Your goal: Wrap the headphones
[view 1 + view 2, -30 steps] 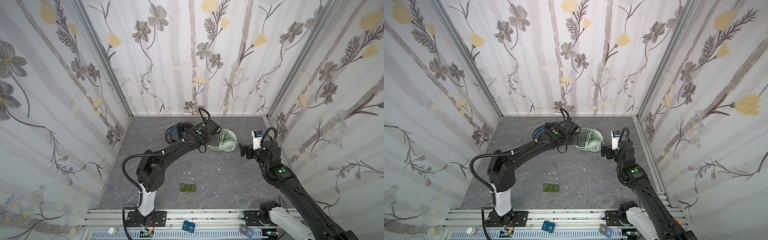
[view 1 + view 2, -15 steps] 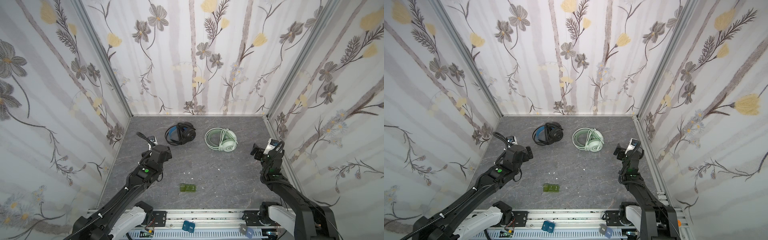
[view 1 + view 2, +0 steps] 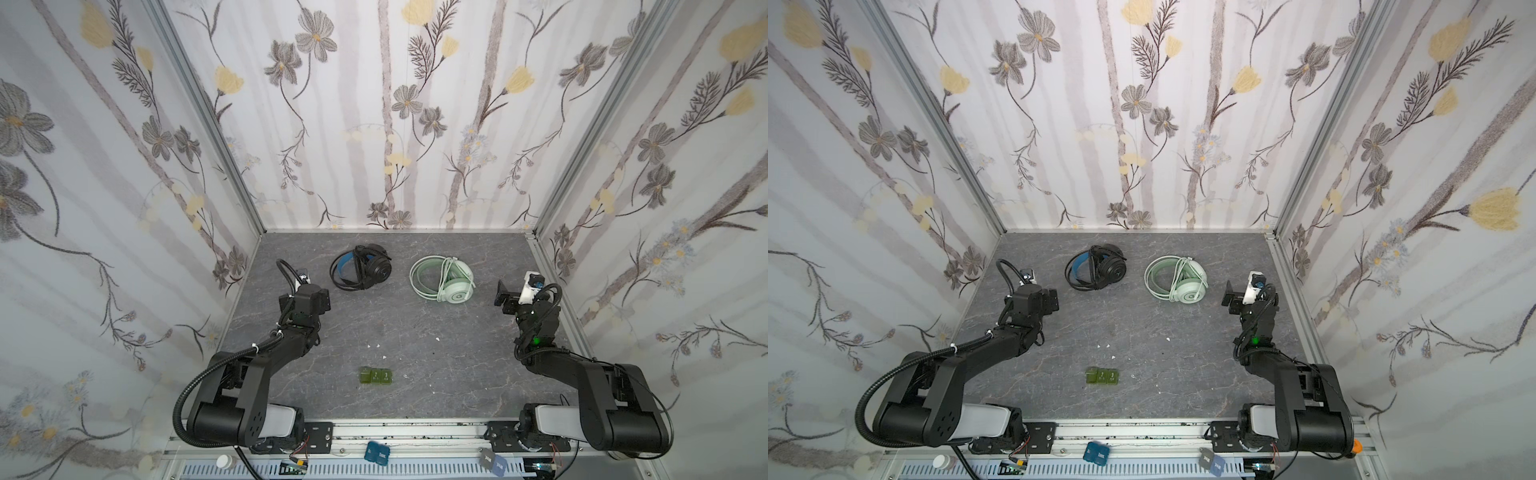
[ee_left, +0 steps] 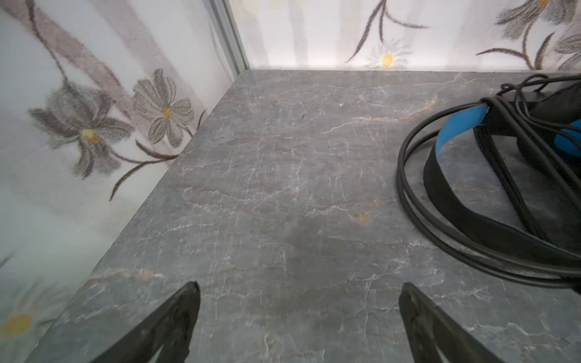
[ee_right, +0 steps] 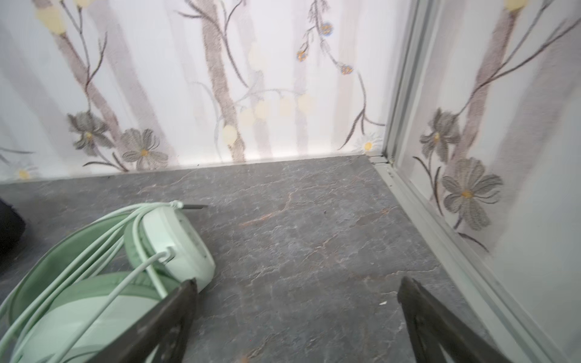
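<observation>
Tabletop [image 3: 415, 324] of grey veined stone between floral-papered walls [image 3: 374, 124], left claw [image 4: 298, 289] and right claw [image 5: 297, 286] both spread, empty.

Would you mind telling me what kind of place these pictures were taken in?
Most likely a robot test cell rather than a home: a grey stone-look tabletop boxed in by flower-patterned panels, with a left arm and a right arm mounted by an aluminium rail at its front edge.
</observation>
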{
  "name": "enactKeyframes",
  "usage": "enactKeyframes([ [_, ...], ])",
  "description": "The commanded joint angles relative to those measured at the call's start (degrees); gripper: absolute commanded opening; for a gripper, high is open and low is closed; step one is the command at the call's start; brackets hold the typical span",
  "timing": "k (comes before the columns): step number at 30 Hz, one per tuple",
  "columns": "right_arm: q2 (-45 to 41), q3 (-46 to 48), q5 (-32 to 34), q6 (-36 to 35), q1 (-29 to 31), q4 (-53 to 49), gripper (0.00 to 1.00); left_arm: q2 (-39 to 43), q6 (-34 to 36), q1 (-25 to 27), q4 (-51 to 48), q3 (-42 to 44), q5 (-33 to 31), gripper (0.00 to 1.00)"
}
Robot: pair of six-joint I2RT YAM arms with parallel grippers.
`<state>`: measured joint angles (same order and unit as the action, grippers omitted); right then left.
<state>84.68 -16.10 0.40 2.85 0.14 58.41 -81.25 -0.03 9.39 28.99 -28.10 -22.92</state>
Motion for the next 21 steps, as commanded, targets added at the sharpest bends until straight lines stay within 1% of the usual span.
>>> enactKeyframes([
  [1, 2.66, 5.73, 2.2, -0.22, -0.21, 21.24, 1.0, -4.11, 4.22, -2.25, 15.18, 3.38, 8.99, 1.0],
  [2, 2.13, 5.38, 2.17, -0.1, -0.47, 17.7, 1.0, -5.61, 3.54, -2.91, 17.82, 3.44, 8.77, 1.0],
  [3, 0.56, 3.53, 2.7, -0.36, -0.27, 11.61, 1.0, -5.77, 1.56, -4.12, 15.5, 2.58, 8.62, 1.0],
  [4, 1.23, 3.41, 3.47, -0.48, 0.01, 13.76, 1.0, -6.83, -0.19, -5.91, 17.15, 2.69, 9.92, 1.0],
  [5, 2.84, 4.45, 3.43, -0.49, 0.03, 18.14, 1.0, -6.51, -2.1, -8.09, 16.45, 3.06, 13.49, 1.0],
  [6, 2.57, 4.33, 3.51, -0.6, 0.04, 16.5, 1.0, -6.86, -2.8, -9.06, 18.34, 4.19, 14.84, 1.0],
  [7, 1.65, 3.46, 3.58, -0.47, 0.06, 13.36, 1.0, -8.27, -2.36, -8.86, 23.18, 6.01, 14.21, 1.0],
  [8, 1.38, 3.3, 3.56, -0.47, 0.09, 13.1, 1.0, -9.38, -1.74, -7.83, 26.24, 6.56, 11.97, 1.0],
  [9, 1.74, 3.73, 3.54, -0.64, 0.09, 14.89, 1.0, -8.47, -2.06, -7.72, 23.34, 6.15, 11.96, 1.0],
  [10, 2.08, 4.56, 3.47, -0.79, 0.17, 17.11, 1.0, -9.17, -1.63, -7.72, 25.51, 6.49, 11.64, 1.0],
  [11, 2.11, 4.78, 3.47, -0.83, 0.2, 17.5, 1.0, -8.9, -1.51, -7.47, 25.35, 6.61, 11.82, 1.0],
  [12, 1.83, 4.76, 3.3, -0.95, 0.25, 16.91, 1.0, -8.44, -1.47, -7.51, 23.92, 6.41, 12.78, 1.0],
  [13, 1.71, 4.67, 3.31, -1.05, 0.23, 16.49, 1.0, -9.06, -1.18, -7.54, 25.34, 6.42, 12.83, 1.0],
  [20, 1.98, 4.32, 4.15, -1.45, 0.77, 16.32, 1.0, -8.87, -0.54, -7.04, 24.52, 6.28, 13.39, 1.0],
  [21, 1.98, 4.32, 4.17, -1.42, 0.75, 16.31, 1.0, -9.02, -0.88, -7.9, 24.03, 5.76, 15.32, 1.0],
])
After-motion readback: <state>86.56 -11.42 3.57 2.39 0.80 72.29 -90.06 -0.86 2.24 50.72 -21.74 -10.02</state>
